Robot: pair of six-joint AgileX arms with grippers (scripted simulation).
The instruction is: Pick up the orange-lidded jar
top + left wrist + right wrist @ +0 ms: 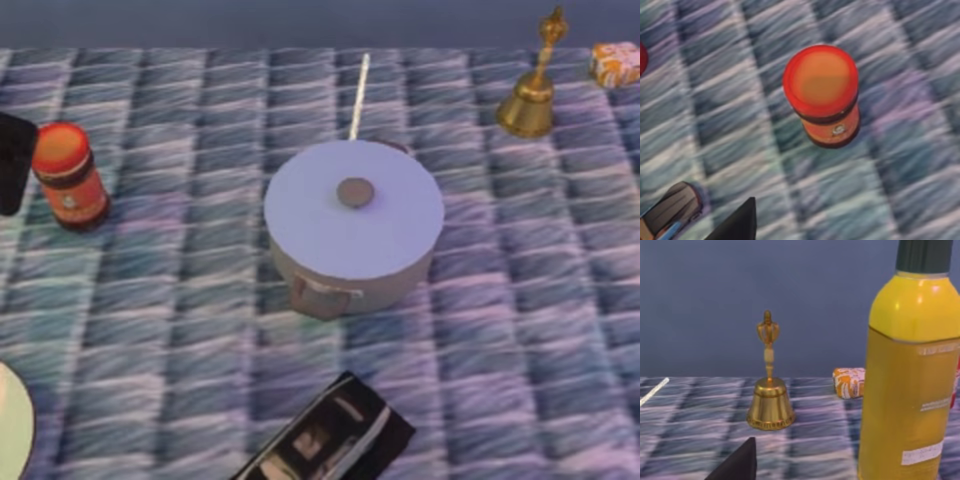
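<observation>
The orange-lidded jar point(70, 177) stands upright on the quilted cloth at the far left, with a round orange-red lid, dark contents and an orange label. My left gripper point(12, 160) shows as a dark shape at the left edge, just left of the jar and apart from it. The left wrist view looks down on the jar point(822, 95); only one dark fingertip point(740, 222) shows there, with nothing beside it, so the gripper is open. My right gripper is outside the top view; one of its fingertips point(740, 462) shows low in the right wrist view, holding nothing.
A large grey lidded pot point(352, 225) fills the middle, with a thin white rod point(359, 95) behind it. A brass bell point(530, 95) and a small orange-white box point(615, 62) stand far right. A glossy black object point(330, 435) lies at the front. A yellow bottle point(912, 375) stands close to the right gripper.
</observation>
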